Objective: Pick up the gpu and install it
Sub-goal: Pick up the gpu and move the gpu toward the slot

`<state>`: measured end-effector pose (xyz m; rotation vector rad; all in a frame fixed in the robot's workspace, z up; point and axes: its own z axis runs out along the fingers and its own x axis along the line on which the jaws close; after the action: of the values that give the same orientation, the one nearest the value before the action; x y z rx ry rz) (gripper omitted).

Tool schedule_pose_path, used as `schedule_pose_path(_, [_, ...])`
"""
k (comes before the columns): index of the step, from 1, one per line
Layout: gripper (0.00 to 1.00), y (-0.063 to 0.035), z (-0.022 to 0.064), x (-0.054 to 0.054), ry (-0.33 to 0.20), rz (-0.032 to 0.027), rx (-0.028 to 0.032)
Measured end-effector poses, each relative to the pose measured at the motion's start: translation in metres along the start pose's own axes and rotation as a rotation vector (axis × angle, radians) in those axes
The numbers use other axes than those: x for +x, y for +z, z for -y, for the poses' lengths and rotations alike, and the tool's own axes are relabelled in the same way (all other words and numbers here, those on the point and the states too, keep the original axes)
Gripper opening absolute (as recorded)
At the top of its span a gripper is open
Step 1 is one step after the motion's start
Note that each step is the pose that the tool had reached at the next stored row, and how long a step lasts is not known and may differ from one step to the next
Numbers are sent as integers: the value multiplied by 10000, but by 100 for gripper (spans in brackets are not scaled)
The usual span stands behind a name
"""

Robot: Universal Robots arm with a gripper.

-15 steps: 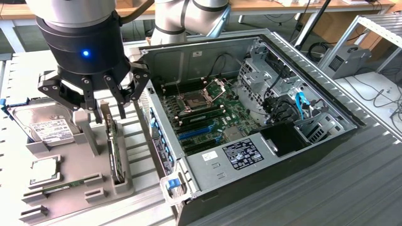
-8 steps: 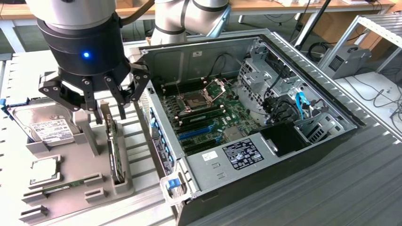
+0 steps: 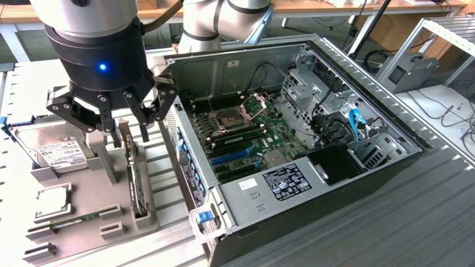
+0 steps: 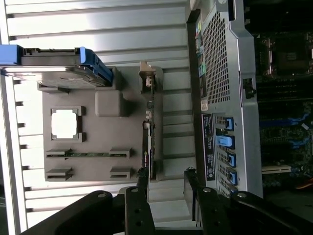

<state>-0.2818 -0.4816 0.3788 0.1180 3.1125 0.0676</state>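
Just above the upright gpu (image 3: pixel 135 178), the gripper (image 3: pixel 119 129) hovers, jaws apart.
Card stands on edge in a gray holder (image 3: pixel 95 190), just beside the open computer case (image 4: pixel 220 58) wall.

arm (image 3: pixel 222 22): silver-grey tubes | wrist (image 3: pixel 100 50): black, blue light (image 3: pixel 102 67) | tool (image 3: pixel 130 132): black linkages, round screws

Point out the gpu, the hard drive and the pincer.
gpu (image 4: pixel 149 152): wrist view, the card's edge that faces the camera.
hard drive (image 3: pixel 58 151): exterior view, its white label.
pincer (image 4: pixel 165 175): wrist view, midway between its fingertips.
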Motion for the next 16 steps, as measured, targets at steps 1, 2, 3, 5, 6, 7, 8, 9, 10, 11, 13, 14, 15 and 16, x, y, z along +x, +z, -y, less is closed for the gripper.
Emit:
schedule_pose_path(1, [42,3,0,0,0,0,0])
schedule_pose_path(2, [42,5,0,0,0,-1,0])
schedule_pose_path(3, [42,8,1,0,0,0,0])
schedule_pose_path(5, [42,14,1,0,0,-1,1])
schedule_pose_path(6, [42,18,1,0,0,-1,1])
schedule_pose_path(7, [42,20,1,0,0,0,1])
schedule_pose_path(8, [42,23,1,1,0,-1,1])
schedule_pose_path(9, [42,26,1,1,0,-1,1])
schedule_pose_path(10, [42,29,1,1,0,-1,1])
schedule_pose_path(11, [42,31,1,1,0,-1,0])
schedule_pose_path(13, [42,40,2,1,0,0,0])
schedule_pose_path(14, [42,43,2,1,0,0,0])
schedule_pose_path(15, [42,46,2,1,0,0,0])
schedule_pose_path(16, [42,48,2,1,0,-1,0])
